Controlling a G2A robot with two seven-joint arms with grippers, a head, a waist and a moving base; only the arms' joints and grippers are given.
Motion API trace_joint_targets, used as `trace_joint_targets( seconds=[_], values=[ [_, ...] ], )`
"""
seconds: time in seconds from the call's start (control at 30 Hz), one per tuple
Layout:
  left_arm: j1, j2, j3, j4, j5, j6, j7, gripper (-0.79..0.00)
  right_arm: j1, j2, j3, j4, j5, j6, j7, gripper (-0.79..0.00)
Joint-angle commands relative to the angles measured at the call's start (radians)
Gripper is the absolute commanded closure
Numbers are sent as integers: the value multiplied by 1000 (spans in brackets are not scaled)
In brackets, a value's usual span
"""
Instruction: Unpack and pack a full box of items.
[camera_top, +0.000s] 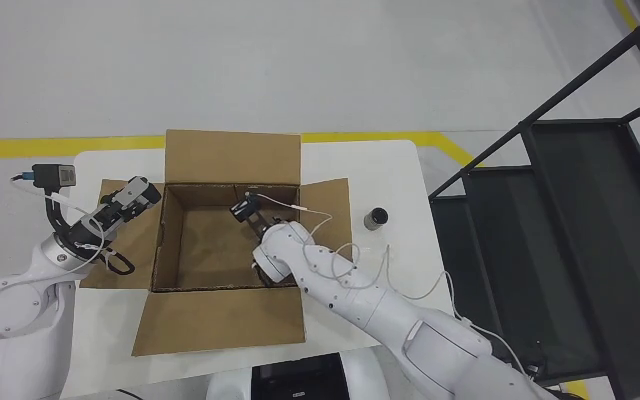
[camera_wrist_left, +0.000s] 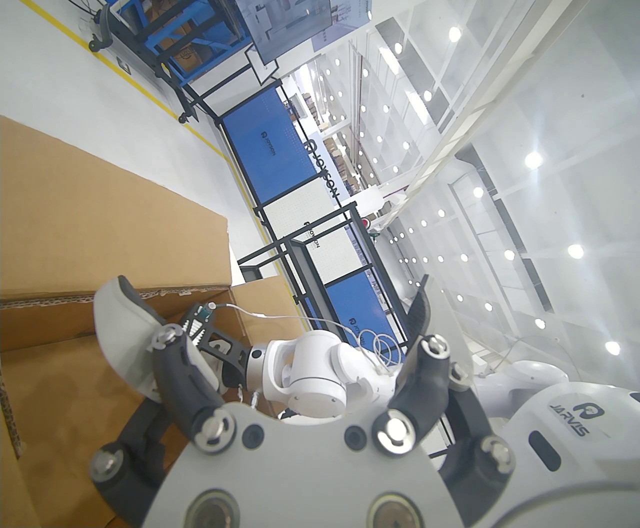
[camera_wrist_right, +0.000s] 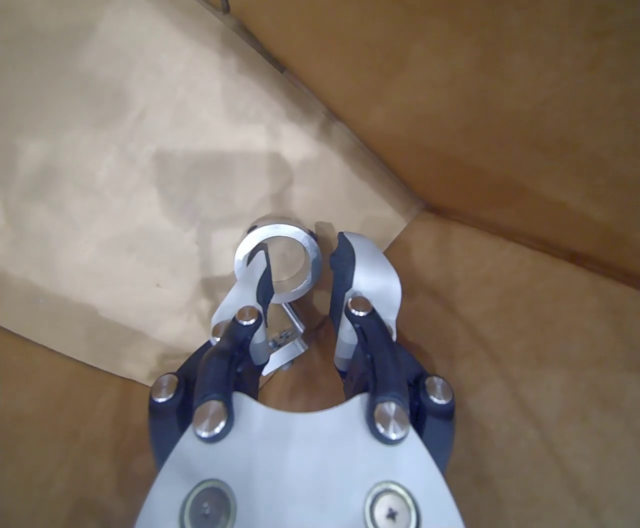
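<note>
white table (camera_top: 390, 160), open box (camera_top: 232, 160) mid-frame. right gripper (camera_wrist_right: 300, 247) inside, jaws apart astride metal ring (camera_wrist_right: 275, 231) wall: unpack pick. you close next, lift straight. left gripper (camera_wrist_left: 270, 295) spread wide, empty.

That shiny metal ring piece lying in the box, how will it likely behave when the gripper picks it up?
The metal ring piece looks like solid machined metal, so it is probably stiff and heavy for its size. Its polished faces may slip in the right gripper. The bracket on one side could make it hang off-balance.
</note>
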Motion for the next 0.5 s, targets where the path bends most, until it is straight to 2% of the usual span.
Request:
trace_joint_targets(
  seconds=[0.0, 0.37, 0.47],
  values=[
    [0, 0, 0, 0, 0, 0, 0, -785, 3, -5, 2, 11, 3, 0, 6, -268],
    [0, 0, 0, 0, 0, 0, 0, -785, 17, -37, 3, 49, 59, -71, -17, -323],
    [0, 0, 0, 0, 0, 0, 0, -785, 9, -43, 23, 39, 125, -113, -33, -354]
  ],
)
